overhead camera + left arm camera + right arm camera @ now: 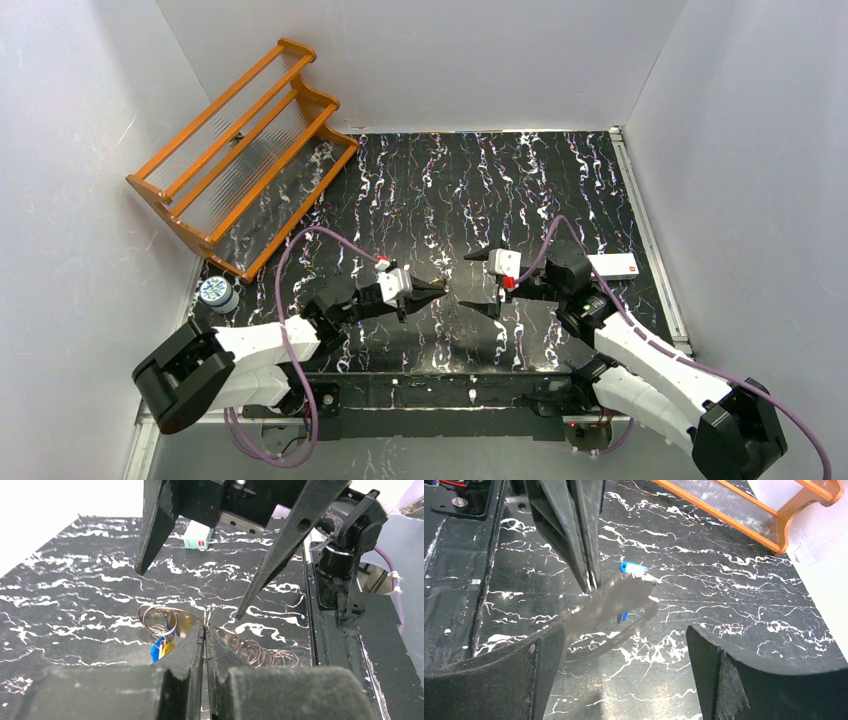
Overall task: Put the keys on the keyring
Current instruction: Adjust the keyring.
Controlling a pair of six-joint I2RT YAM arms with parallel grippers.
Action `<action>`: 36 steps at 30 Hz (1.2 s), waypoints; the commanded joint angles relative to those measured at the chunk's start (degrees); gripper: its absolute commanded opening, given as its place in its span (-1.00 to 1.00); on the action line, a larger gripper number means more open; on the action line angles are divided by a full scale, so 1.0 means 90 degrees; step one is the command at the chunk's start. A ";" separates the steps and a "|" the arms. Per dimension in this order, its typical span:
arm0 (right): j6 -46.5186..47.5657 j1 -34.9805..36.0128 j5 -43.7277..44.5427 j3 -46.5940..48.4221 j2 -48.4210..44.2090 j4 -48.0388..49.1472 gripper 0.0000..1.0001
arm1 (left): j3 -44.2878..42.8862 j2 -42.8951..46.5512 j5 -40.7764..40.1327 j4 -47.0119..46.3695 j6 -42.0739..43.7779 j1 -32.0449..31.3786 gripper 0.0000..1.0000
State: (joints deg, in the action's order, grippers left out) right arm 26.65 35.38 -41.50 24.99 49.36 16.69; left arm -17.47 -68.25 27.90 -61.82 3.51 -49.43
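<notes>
My left gripper [205,628] is shut, and a thin strand of the keyring [260,652] stands up between its tips. The keyring spreads as pale wire loops to both sides of the fingers, well above the black marbled table [420,180]. Keys hang on its left loops: one with a blue head [157,650] and a gold one [168,646]. In the right wrist view the keyring [619,605] is a blurred grey loop carrying a blue key [633,568], hanging from the left fingertips [589,577]. My right gripper [621,647] faces it, open wide with nothing between its fingers. From above, the left gripper [437,290] and right gripper [480,283] nearly meet.
An orange wooden rack [240,150] leans at the back left. A small round tin [216,292] stands by the left edge. A white card with a red mark [612,265] lies behind the right arm. White walls enclose the table.
</notes>
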 commanded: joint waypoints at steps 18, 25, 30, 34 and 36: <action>-0.2208 0.0022 0.0400 0.0344 0.0239 0.1110 0.97 | 0.0830 0.0712 -0.1289 -0.1099 -0.0193 -0.0033 -1.00; -0.5273 0.0018 0.3144 0.0862 0.0442 0.0468 0.97 | 0.0676 0.0920 -0.1627 -0.0566 0.1353 -0.0030 -1.00; -0.6447 0.0021 0.3315 0.1766 0.0950 -0.0699 0.97 | -0.0036 0.1035 -0.1698 0.1038 0.3128 -0.0035 -1.00; -0.7200 0.0027 0.3049 0.2208 0.1308 -0.0987 0.90 | -0.0415 0.0987 -0.2188 0.1613 0.4008 -0.0035 -1.00; -0.7541 0.0024 0.2927 0.2388 0.1468 -0.1058 0.76 | -0.0529 0.0951 -0.2505 0.1679 0.4253 -0.0035 -1.00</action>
State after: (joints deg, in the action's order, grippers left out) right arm -30.74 35.38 -14.72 42.09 60.58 10.61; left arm -18.85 -60.60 11.31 -50.87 31.09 -49.52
